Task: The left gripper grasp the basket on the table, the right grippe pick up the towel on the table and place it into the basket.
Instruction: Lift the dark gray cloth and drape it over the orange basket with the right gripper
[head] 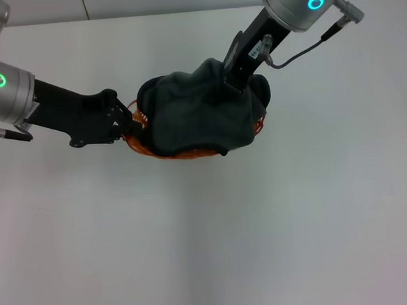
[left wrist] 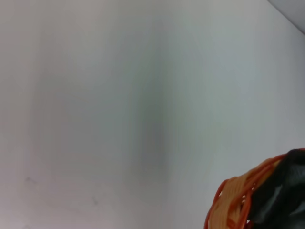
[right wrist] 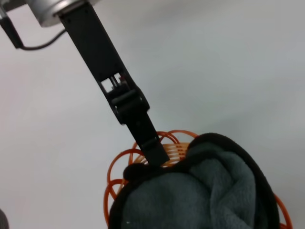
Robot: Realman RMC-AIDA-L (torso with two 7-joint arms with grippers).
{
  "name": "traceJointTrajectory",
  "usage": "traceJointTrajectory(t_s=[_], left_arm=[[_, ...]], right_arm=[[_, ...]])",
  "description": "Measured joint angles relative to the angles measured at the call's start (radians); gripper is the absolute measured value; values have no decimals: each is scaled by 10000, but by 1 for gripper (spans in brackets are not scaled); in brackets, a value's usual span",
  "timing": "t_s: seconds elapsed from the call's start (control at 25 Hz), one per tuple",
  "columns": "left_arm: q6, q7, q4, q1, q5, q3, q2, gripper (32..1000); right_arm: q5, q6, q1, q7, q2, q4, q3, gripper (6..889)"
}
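The dark grey towel (head: pixel 194 118) lies bunched over the orange wire basket (head: pixel 139 144) on the white table (head: pixel 209 236), hiding most of it. Only the basket's left, front and right rim loops show. My left gripper (head: pixel 126 123) is shut on the basket's left rim. From the back right my right gripper (head: pixel 232 86) comes down onto the towel, which rises in a peak at its tips and looks held. The right wrist view shows the left gripper (right wrist: pixel 158 155) pinching the basket (right wrist: pixel 119 171) rim beside the towel (right wrist: pixel 209 191). The left wrist view catches the basket (left wrist: pixel 233 200) edge and a bit of towel (left wrist: pixel 286 191).
Nothing but bare white table surface surrounds the basket. A grey cable (head: pixel 301 51) loops off the right wrist above the towel.
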State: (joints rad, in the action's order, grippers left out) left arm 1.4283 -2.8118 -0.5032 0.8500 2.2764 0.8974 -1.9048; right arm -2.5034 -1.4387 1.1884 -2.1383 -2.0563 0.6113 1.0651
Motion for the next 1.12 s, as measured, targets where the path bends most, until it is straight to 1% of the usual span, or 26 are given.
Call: traceJointTrajectory(t_s=[0.32,0.52,0.6,0.84,1.12], left_arm=[[0,0,0,50,0,0,-17,99],[-1,0,0,69,0,0,-21,99],[-1,0,0,70,0,0,-21,99],[-2,1,0,68,0,4,-28,99],[-1,0,0,62,0,15,-34,98]], right_arm=[[-79,533,127,94,-60,-571,51,110],[-46,846,192,118,-119,-789,338,117],[-41,984,266,162,-141,-985,351,120],[-19,1135,283,187,-157,-1037,553,129],[-16,1141,319,197,-175,-1038,562,139]])
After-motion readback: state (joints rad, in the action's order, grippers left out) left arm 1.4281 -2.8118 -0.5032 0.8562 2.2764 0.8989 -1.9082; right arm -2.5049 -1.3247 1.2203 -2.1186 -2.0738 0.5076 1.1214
